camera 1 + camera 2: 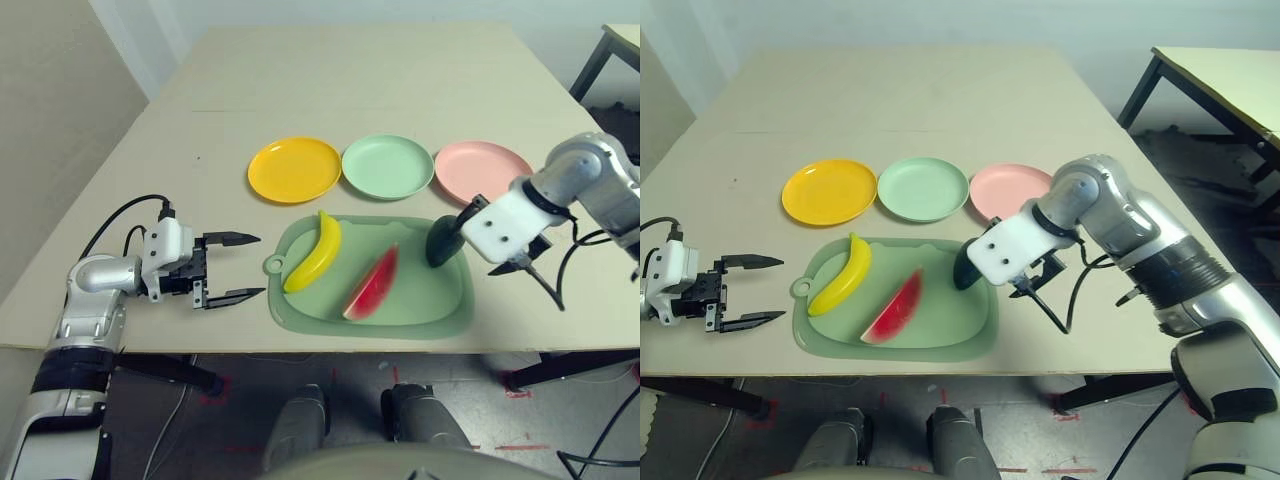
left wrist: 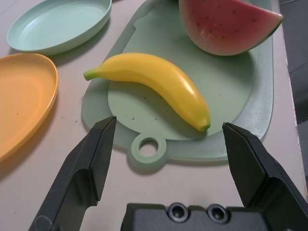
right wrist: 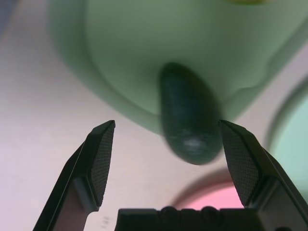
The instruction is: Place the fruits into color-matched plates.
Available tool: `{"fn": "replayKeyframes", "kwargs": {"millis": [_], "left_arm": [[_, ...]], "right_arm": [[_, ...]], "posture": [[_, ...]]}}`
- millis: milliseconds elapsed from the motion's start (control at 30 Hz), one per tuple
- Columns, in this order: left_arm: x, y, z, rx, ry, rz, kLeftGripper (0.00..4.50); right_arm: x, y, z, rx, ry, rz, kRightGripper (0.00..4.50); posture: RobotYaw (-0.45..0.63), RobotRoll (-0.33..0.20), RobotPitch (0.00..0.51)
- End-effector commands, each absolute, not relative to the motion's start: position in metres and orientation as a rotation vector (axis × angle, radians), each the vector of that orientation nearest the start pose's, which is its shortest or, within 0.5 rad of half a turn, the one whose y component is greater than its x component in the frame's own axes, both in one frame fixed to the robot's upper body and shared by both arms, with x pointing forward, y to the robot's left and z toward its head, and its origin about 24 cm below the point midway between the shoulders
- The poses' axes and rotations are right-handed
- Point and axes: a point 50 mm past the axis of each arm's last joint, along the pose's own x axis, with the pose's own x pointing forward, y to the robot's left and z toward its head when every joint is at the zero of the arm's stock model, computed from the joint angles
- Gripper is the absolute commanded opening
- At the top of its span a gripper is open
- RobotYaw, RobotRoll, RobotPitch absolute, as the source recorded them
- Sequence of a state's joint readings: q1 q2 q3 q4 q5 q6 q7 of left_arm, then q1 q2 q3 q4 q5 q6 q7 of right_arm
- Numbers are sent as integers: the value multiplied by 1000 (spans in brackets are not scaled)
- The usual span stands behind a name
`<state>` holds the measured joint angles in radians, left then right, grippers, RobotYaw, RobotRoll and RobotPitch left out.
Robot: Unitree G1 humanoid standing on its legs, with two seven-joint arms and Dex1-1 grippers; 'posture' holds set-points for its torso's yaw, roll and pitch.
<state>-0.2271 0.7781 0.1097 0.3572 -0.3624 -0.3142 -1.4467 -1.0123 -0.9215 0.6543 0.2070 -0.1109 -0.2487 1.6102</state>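
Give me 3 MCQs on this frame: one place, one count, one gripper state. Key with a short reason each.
1. Where does the banana lie?
A. on the green mat
B. on the yellow-orange plate
C. on the bare table

2. How many round plates hold a fruit?
A. none
B. one
C. two

3. How is the right gripper?
A. shut on the watermelon wedge
B. open, the avocado near its fingers
C. shut on nothing

Key: 1 A, it rests beside the watermelon wedge on the mat. 2 A, all three plates are bare. 3 B, the fingers stand apart near the avocado.

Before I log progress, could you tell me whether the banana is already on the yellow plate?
No, the banana lies on the green mat, apart from the yellow plate.
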Motion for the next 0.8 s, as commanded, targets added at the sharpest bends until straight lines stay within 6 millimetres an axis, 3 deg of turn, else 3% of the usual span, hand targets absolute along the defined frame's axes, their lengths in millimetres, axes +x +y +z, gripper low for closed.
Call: {"fn": "replayKeyframes", "kwargs": {"millis": [33, 800], "left_arm": [[250, 280, 114, 530, 71, -1210, 4500], [247, 278, 112, 534, 79, -1209, 4500]], "right_arm": [[314, -164, 206, -1659, 442, 1640, 4300], [337, -155, 176, -1678, 527, 1635, 4300]], "posture": [[51, 0, 101], [77, 0, 114]]}}
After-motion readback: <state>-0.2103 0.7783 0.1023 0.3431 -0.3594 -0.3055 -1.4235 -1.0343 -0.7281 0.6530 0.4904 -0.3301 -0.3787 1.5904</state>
